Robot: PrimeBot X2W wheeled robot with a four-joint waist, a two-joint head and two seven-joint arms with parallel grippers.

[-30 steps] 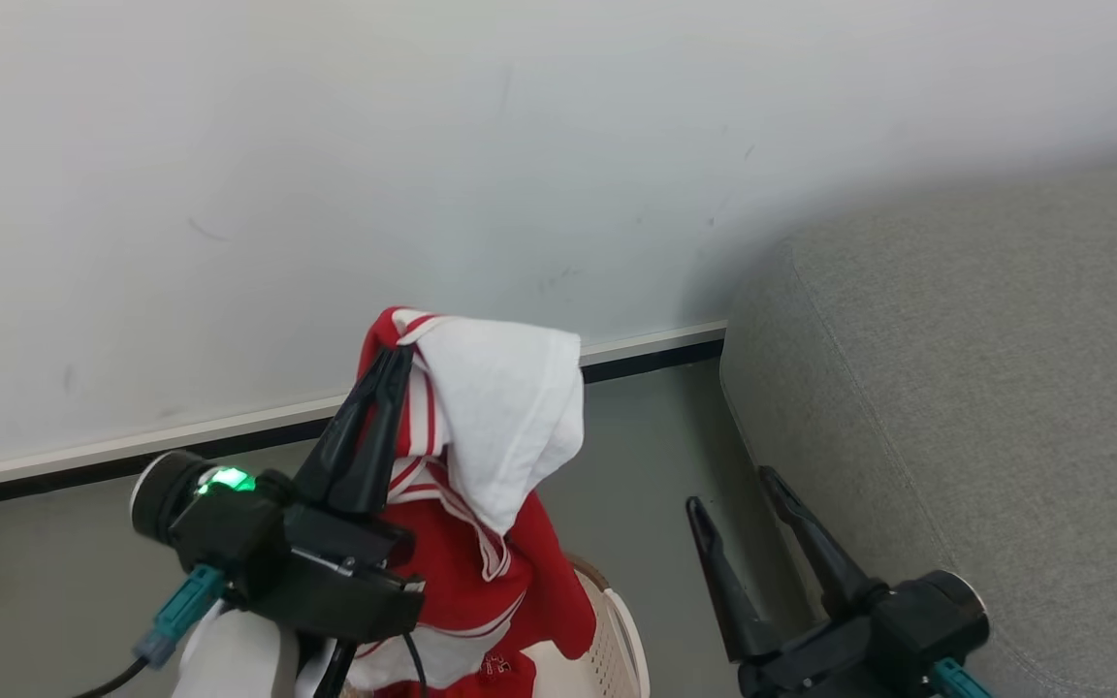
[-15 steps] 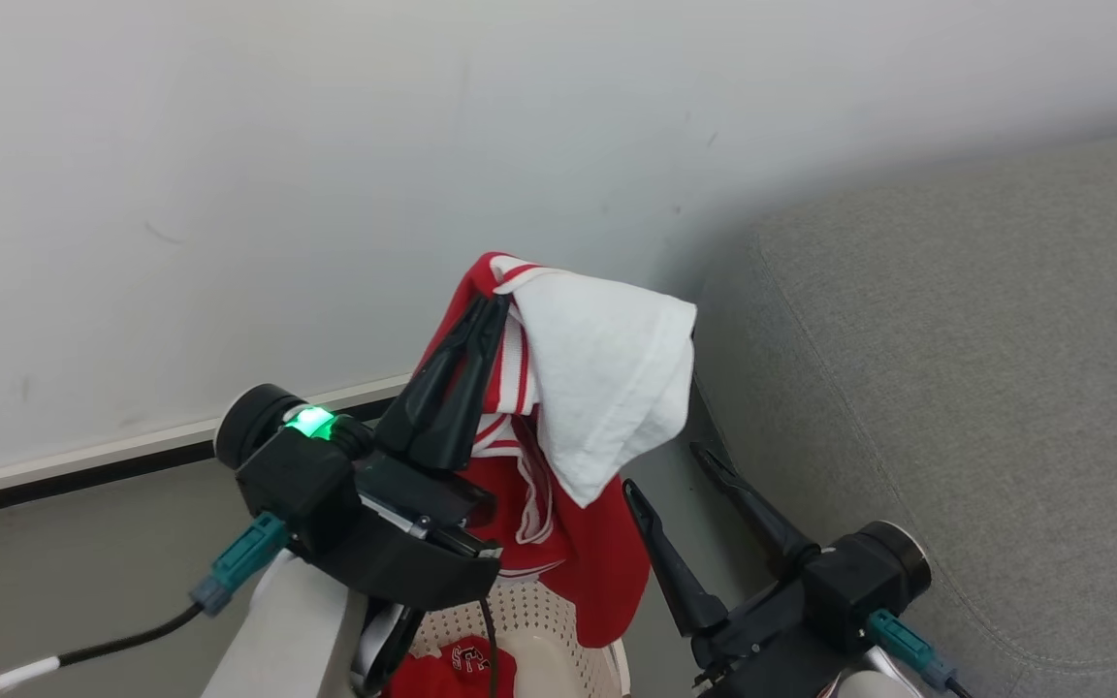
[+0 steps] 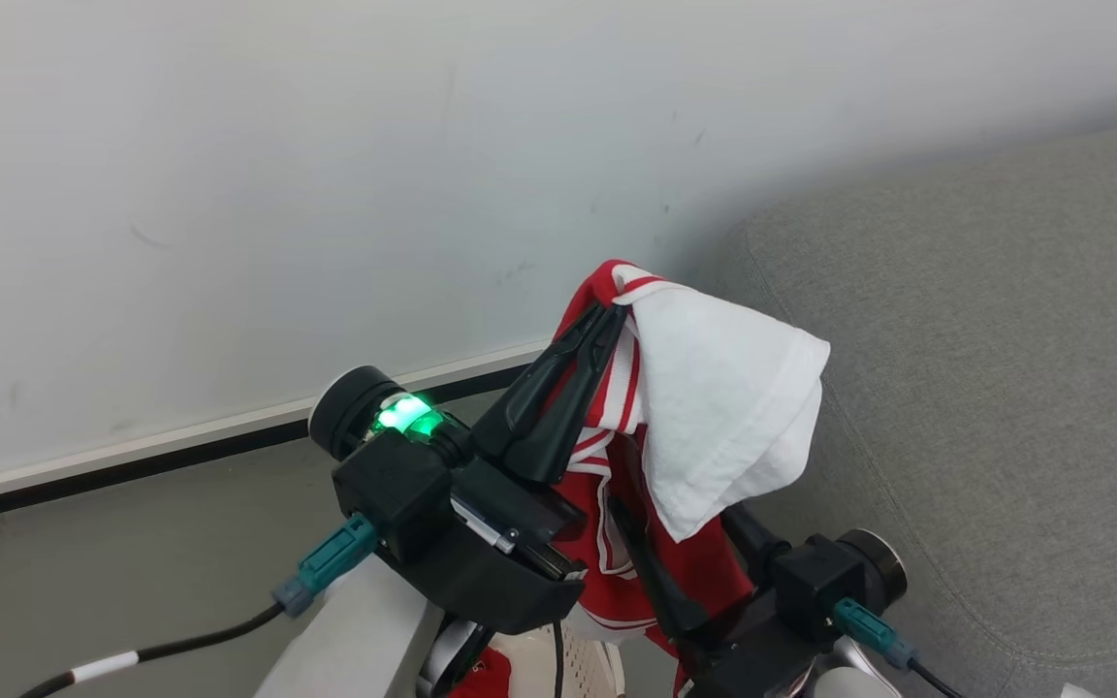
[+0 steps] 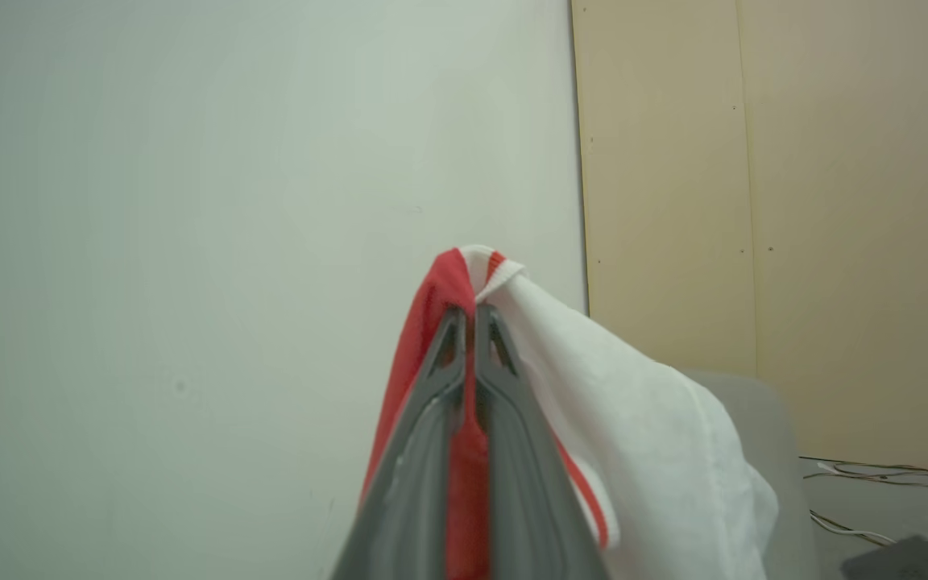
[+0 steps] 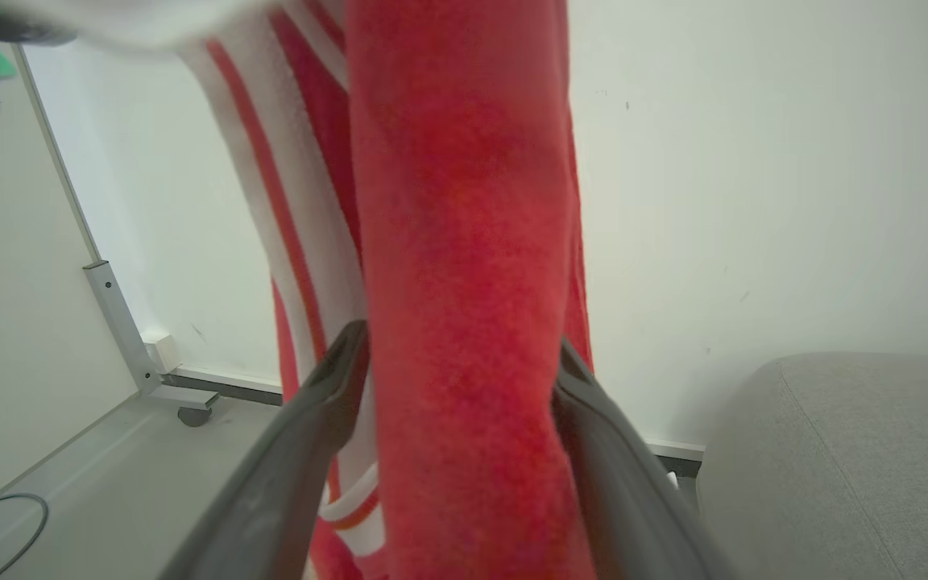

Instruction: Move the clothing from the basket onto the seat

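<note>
**Garment held aloft beside the sofa**

The left gripper (image 3: 605, 315) is clamped tight on a fold of the red-and-white sports garment (image 3: 723, 407), with its two dark fingers pressed together and almost no gap between them. In the left wrist view the left gripper (image 4: 470, 312) pinches a thin strip of red cloth, and the striped trim bunches just above the tips. From that pinch the garment (image 4: 633, 419) hangs down – a white panel drapes to the sofa side and red fabric falls below it.

The right gripper (image 3: 680, 523) sits lower and to the right, partly hidden behind the hanging cloth. Its fingers are spread wide. In the right wrist view the red length of the garment (image 5: 456, 201) hangs straight down between the parted fingers of the right gripper (image 5: 457, 338) and fills the gap. Whether the fingers press on it cannot be told.

The light-grey sofa (image 3: 1005, 388) lies just right of the garment; the white panel overlaps its rounded edge in the head view, but contact cannot be judged. The sofa (image 5: 851, 451) also shows low in the right wrist view. The cream perforated laundry basket (image 3: 583, 669) peeks in at the bottom edge below the left arm, with a scrap of red cloth (image 3: 478, 679) inside it. A white wall (image 3: 326, 194) and a grey floor (image 3: 132, 562) lie behind.
</note>
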